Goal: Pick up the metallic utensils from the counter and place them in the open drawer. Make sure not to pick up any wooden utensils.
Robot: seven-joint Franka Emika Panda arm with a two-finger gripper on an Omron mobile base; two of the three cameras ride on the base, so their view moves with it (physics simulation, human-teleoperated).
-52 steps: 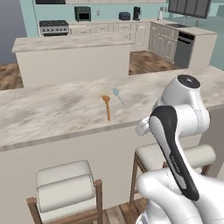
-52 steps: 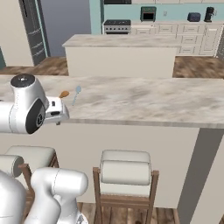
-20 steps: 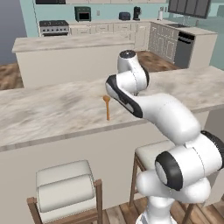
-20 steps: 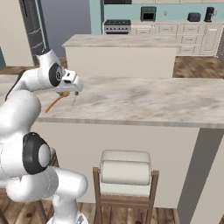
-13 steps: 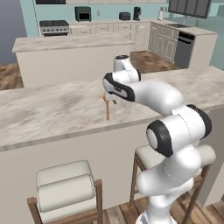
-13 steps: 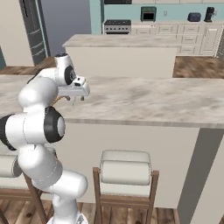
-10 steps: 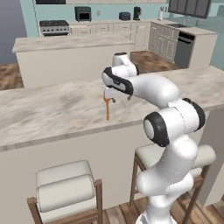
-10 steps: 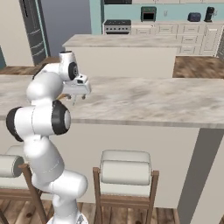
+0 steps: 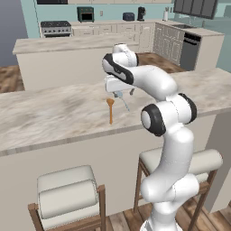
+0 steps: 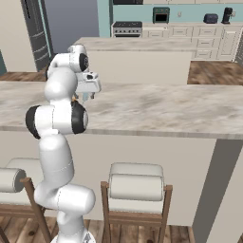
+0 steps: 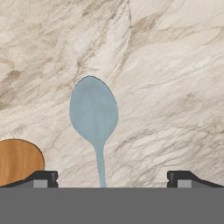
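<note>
No text, label, brand, number or sign can be read anywhere in these views.
</note>
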